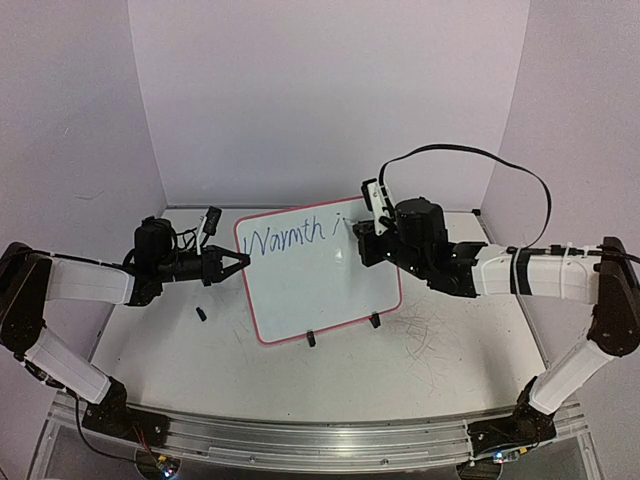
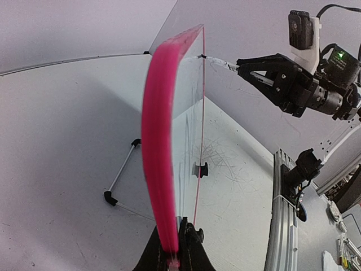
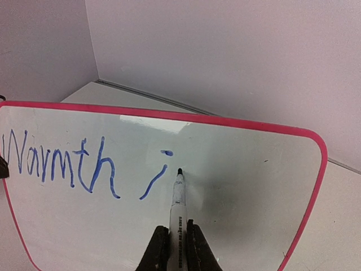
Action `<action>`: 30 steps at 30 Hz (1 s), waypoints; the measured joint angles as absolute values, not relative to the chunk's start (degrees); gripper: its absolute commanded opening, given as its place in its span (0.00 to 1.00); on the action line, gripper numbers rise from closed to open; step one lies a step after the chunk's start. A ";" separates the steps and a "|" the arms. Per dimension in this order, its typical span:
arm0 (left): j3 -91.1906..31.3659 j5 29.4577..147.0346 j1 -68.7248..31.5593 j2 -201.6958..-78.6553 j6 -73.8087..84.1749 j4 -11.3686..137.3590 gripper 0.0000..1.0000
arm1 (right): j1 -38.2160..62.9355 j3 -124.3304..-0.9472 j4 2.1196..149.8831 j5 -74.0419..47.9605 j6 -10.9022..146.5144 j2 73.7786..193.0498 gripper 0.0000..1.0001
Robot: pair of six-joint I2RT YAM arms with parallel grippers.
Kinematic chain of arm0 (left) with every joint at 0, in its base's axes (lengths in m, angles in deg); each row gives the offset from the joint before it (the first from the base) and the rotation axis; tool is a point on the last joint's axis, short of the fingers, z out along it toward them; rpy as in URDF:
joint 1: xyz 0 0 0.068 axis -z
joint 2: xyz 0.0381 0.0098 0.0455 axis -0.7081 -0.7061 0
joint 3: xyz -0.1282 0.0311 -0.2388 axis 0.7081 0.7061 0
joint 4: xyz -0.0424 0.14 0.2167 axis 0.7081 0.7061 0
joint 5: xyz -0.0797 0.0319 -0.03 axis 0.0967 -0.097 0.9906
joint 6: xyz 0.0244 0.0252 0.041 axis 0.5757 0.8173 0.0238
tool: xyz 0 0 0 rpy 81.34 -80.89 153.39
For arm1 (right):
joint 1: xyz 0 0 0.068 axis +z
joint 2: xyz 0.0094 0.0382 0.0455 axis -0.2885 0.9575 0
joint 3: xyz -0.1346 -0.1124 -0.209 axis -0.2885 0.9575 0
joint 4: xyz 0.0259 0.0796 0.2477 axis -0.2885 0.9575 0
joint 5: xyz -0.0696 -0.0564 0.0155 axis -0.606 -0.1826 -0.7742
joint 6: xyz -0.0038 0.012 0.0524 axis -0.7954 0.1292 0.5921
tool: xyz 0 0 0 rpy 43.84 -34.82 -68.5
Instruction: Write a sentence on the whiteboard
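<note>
One whiteboard (image 1: 325, 290) stands on the tabletop (image 1: 420, 370), long axis running left to right, face tilted toward the arms. The left hand (image 2: 175, 251) is clamped on its left edge. The right hand (image 3: 173, 248) is clamped on one marker (image 3: 178, 197), its tip pointing away onto the board beside the sentence (image 3: 84, 166): one word, "Warmth", plus "i"

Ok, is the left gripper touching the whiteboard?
Touching. The left wrist view shows the left gripper shut on the whiteboard at its pink edge.
</note>
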State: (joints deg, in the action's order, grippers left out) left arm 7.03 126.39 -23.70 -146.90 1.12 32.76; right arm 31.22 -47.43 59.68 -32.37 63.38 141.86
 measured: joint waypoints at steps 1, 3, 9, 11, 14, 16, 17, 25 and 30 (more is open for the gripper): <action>7.03 126.37 -23.70 -146.90 1.11 32.76 0.00 | 31.20 -47.43 59.57 -32.54 63.38 141.97 0.00; 7.03 126.33 -23.70 -146.90 1.10 32.78 0.00 | 31.20 -47.43 59.35 -32.80 63.42 142.15 0.00; 7.03 126.31 -23.70 -146.90 1.10 32.78 0.00 | 31.20 -47.41 59.24 -32.87 64.01 142.22 0.00; 7.03 126.31 -23.70 -146.90 1.10 32.78 0.00 | 31.20 -47.31 59.16 -32.85 64.32 142.22 0.00; 7.03 126.31 -23.70 -146.90 1.10 32.78 0.00 | 31.22 -46.94 58.86 -32.81 64.97 142.20 0.00; 7.03 126.26 -23.70 -146.90 1.08 32.81 0.00 | 31.23 -46.45 58.74 -32.74 65.54 142.14 0.00; 7.03 126.23 -23.70 -146.90 1.07 32.81 0.00 | 31.26 -46.21 58.75 -32.70 65.75 142.09 0.00; 7.03 126.26 -23.70 -146.90 1.10 33.11 0.00 | 31.50 -44.65 59.06 -32.16 67.33 141.37 0.00; 7.03 126.29 -23.70 -146.90 1.26 33.11 0.00 | 31.58 -43.69 59.65 -31.73 68.36 140.77 0.00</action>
State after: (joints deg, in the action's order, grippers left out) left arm 7.03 126.29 -23.70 -146.90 1.26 33.11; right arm 31.58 -43.69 59.65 -31.73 68.36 140.77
